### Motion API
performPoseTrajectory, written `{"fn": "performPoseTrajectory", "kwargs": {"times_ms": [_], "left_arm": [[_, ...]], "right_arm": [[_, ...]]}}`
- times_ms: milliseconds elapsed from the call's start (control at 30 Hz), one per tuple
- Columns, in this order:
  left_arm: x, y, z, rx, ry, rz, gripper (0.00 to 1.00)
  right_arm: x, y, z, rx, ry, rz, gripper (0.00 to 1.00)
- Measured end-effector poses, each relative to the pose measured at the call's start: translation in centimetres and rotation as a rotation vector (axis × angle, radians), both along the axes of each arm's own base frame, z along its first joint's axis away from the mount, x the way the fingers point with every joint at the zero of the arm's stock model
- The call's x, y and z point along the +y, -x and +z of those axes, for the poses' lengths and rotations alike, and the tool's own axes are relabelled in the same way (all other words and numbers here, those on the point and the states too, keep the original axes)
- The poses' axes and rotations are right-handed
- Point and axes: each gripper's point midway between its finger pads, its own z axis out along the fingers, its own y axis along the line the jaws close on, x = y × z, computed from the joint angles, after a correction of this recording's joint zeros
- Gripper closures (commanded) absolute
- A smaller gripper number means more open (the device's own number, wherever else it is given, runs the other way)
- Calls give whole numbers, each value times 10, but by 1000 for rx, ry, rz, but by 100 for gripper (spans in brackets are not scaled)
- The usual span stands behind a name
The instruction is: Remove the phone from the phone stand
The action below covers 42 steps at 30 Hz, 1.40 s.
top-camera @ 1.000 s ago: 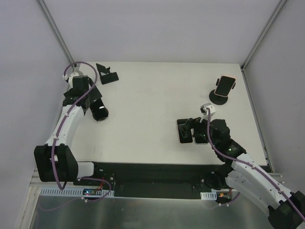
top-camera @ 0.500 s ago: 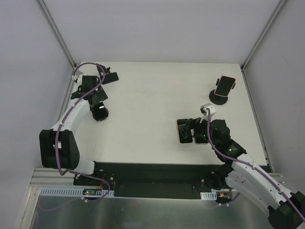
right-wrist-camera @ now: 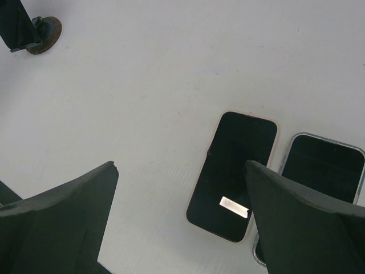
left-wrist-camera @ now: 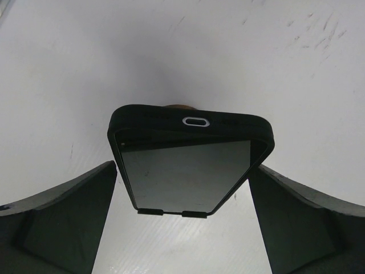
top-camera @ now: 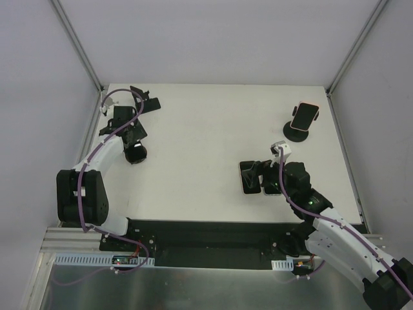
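While its jaws stand spread, the left gripper (left-wrist-camera: pixel 182 168) flanks the black-cased, dark-screened phone (left-wrist-camera: pixel 187 157) without touching it. The right gripper (right-wrist-camera: pixel 179 165) hangs equally wide apart above a flat cream-cased phone (right-wrist-camera: pixel 232 174) and a clear-cased phone (right-wrist-camera: pixel 319 182).

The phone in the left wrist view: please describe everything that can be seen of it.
The phone wears a black, matte-looking case with rounded corners; an oval opening shows in its upper edge. Its screen is dark and it stands tilted above the white table. Two small black tabs hook over its lower edge. The open left gripper has one finger on each side; neither touches it.
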Motion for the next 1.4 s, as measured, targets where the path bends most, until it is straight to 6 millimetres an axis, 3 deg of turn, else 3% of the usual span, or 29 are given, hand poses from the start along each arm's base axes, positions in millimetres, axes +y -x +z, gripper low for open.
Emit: {"fn": "performPoseTrajectory", "kwargs": {"times_ms": [267,533,800,967,1100,1400], "left_arm": [[-6,2,-13,0,50,-30,23],[-9,4,-8,-18,60,-60,68],[-13,7,25,-108,68,-100,93],[-19,11,47,-139,79,-139,100],[-36,11,65,-147,113,-196,100],[-113,39,64,-51,221,-387,100]], "right_arm": [[-1,0,-1,3,0,-3,4],[-1,1,-2,6,-4,-5,4],[-1,2,-5,15,-8,-8,4],[-1,2,-3,9,-15,-9,4],[-2,2,0,1,-20,-9,4],[-6,1,5,-20,-24,-33,4]]}}
